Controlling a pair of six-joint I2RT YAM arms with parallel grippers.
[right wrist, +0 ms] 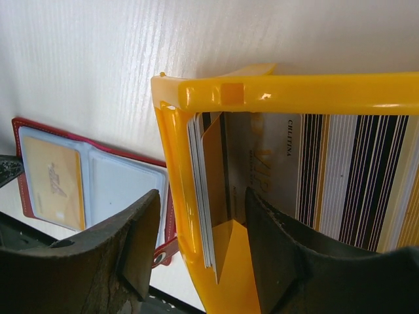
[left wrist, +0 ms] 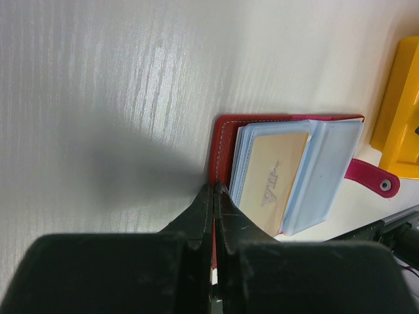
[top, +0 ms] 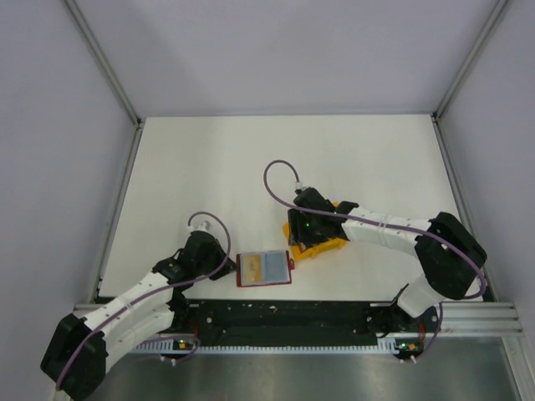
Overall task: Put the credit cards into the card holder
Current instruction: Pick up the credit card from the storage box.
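The dark red card holder [top: 265, 268] lies open on the table, showing light blue sleeves and a tan card in one of them. My left gripper [top: 227, 266] is shut on its red left edge; the left wrist view shows the jaws [left wrist: 216, 191] pinching that edge of the holder [left wrist: 288, 170]. The credit cards [right wrist: 204, 196] stand as a thin stack on edge against the inner wall of a yellow bin [right wrist: 288, 91]. My right gripper [right wrist: 203, 232] is open and straddles that wall and the stack. It sits over the bin [top: 322, 242] in the top view.
More cards, one striped [right wrist: 353, 176], lie flat in the yellow bin. The holder's snap tab [left wrist: 383, 185] points toward the bin. The black rail [top: 284, 322] of the arm bases runs just in front of the holder.
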